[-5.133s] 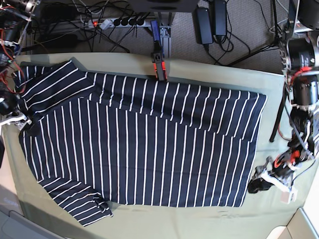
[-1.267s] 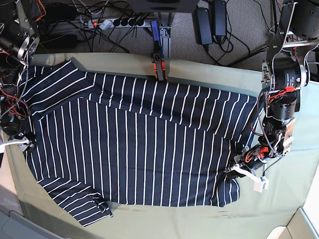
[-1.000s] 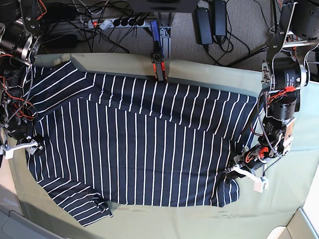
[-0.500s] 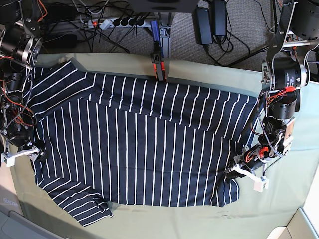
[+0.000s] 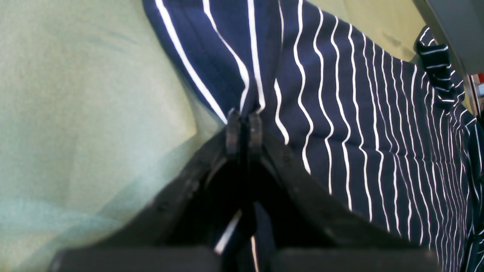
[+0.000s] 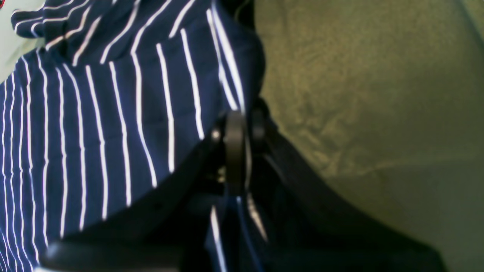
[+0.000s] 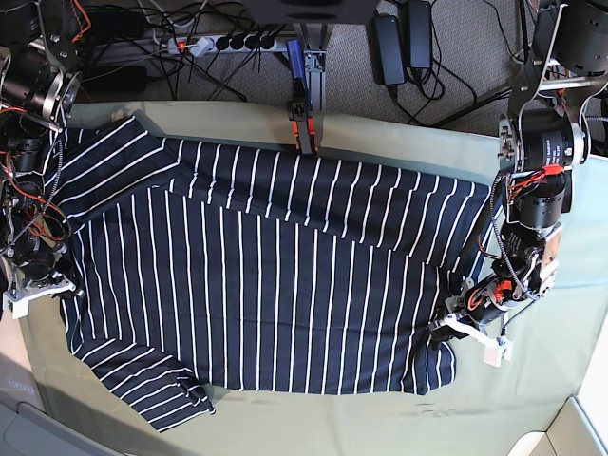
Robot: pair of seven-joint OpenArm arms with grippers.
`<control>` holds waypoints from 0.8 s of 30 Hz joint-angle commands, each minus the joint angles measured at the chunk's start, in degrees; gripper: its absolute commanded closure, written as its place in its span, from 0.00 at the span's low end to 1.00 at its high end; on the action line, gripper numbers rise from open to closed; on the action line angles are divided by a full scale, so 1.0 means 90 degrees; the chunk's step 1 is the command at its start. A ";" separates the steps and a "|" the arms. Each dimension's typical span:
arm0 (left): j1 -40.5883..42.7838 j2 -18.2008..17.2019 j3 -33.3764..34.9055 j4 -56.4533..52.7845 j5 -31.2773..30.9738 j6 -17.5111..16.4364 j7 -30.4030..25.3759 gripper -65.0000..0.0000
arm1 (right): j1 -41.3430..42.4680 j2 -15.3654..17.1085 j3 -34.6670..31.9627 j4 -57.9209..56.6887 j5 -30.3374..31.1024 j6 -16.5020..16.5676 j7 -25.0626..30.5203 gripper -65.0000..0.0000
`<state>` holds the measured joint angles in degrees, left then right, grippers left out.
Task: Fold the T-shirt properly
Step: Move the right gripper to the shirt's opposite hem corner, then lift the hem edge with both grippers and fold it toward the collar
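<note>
The dark navy T-shirt (image 7: 275, 266) with thin white stripes lies spread across the table, sleeves toward the left. The left gripper (image 7: 446, 332) is at the shirt's lower right hem, shut on a pinch of the fabric; in the left wrist view the closed fingertips (image 5: 244, 128) clamp the striped hem (image 5: 242, 87). The right gripper (image 7: 65, 288) is at the shirt's left edge, shut on the fabric; in the right wrist view its closed fingertips (image 6: 240, 126) hold the striped edge (image 6: 227, 75). The hem bunches inward near the left gripper.
A pale green cloth (image 7: 532, 399) covers the table under the shirt. A red and black clamp (image 7: 302, 119) stands at the back edge. Cables and a power strip (image 7: 218, 43) lie on the floor behind. A pale bin corner (image 7: 570, 427) shows at the lower right.
The right gripper has slid down along the shirt's left edge, drawing that edge inward and downward. The left gripper has moved down and inward, now clamped on the bunched hem.
</note>
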<state>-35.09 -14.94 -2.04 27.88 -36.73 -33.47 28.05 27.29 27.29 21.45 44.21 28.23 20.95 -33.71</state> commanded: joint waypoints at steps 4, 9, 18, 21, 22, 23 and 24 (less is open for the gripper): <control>-0.0209 -0.0109 -0.0007 0.0112 -0.0231 -0.0440 -0.0039 1.00 | 0.0158 0.0148 0.0019 0.0126 0.0070 -0.0112 -0.0007 1.00; -0.0204 -0.0488 -0.0007 0.0160 -0.1520 -0.0725 0.0610 1.00 | 0.0080 0.0260 0.0019 0.0143 0.0226 0.0214 -0.0527 1.00; -0.0163 -0.0891 -0.0007 0.0816 -0.2225 -0.0725 0.1707 1.00 | -0.0338 0.0733 0.0019 0.0185 0.1209 0.0442 -0.0804 1.00; 0.0029 -0.0925 -0.0007 0.1139 -0.2739 -0.0725 0.2263 1.00 | -0.0525 0.0823 0.0027 0.0342 0.1477 0.0486 -0.0962 1.00; 0.0119 -0.0920 -0.0007 0.1285 -0.2832 -0.0725 0.2392 1.00 | -0.0588 0.0828 0.0032 0.0427 0.1477 0.0491 -0.0974 1.00; 0.0228 -0.0918 -0.0007 0.1445 -0.2854 -0.0725 0.2446 1.00 | -0.0665 0.0833 0.0032 0.0517 0.1479 0.0491 -0.0974 1.00; 0.0352 -0.0920 -0.0007 0.1644 -0.2868 -0.0725 0.2458 1.00 | -0.0733 0.0833 0.0032 0.0629 0.1479 0.0491 -0.0974 1.00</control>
<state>-30.00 -22.52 -1.93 41.76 -61.17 -38.24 50.81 19.35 33.17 21.45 48.62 40.84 22.28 -43.22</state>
